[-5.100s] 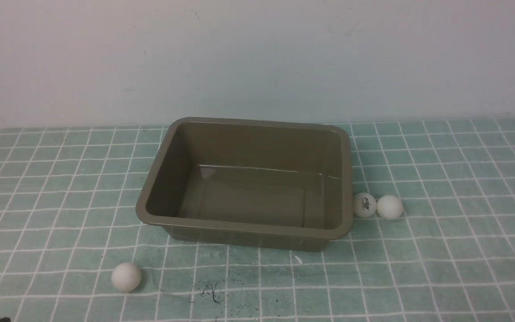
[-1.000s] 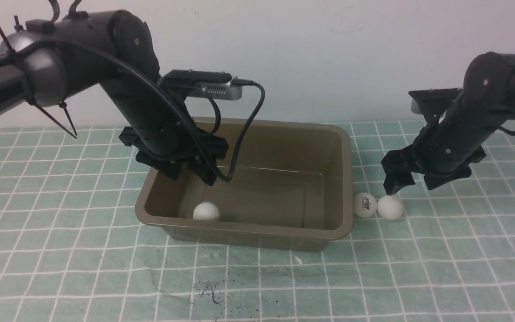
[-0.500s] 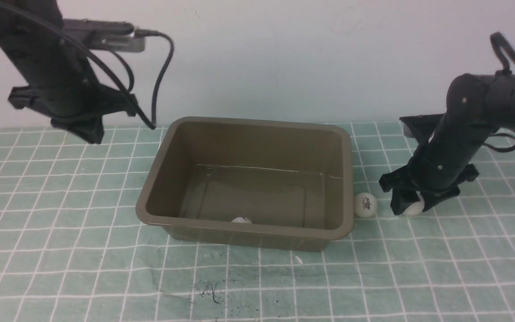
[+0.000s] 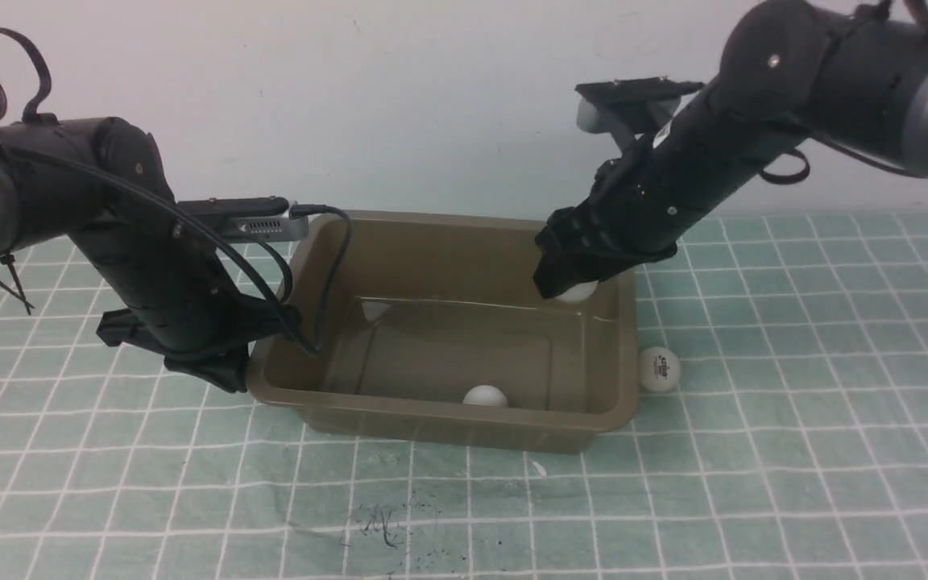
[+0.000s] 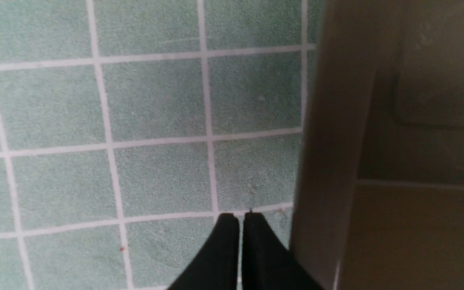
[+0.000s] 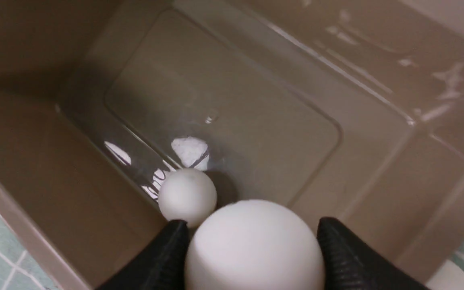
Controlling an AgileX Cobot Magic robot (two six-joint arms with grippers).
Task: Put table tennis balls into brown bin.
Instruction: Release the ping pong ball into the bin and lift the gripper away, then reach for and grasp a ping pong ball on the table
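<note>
Brown bin (image 4: 399, 407): sits unmoved on the green checked cloth (image 4: 794, 419). One more ball is over it than a moment back, so I'd put the job at about two thirds along.
Right arm (image 4: 698, 161): half a second ago it was down on the cloth beside the bin's right wall, at the pair of balls. Now it has swung up and in, and reaches over the bin's far right corner.
Left arm (image 4: 150, 290): it was raised high and clear off to the left. Now it has come down against the outside of the bin's left wall, its part seemingly done.
Right pincer (image 4: 573, 288): spread about a ball's width, with the second ball (image 6: 254, 245) between its two fingers and touching both. It hangs inside the rim, above the bin floor. It looks ready to drop, but whether the squeeze is already easing I cannot tell.
Left pincer (image 5: 240, 219): pressed shut, tips together, nothing in it, near the height of the bin's rim and just beside the bin's wall.
First ball (image 4: 485, 395): loose on the bin floor by the front wall, having rolled a little to the right.
Last ball (image 4: 658, 369): the one with the dark print, now alone on the cloth just beside the bin's right wall, since its neighbour was lifted away. It is what remains to fetch.
</note>
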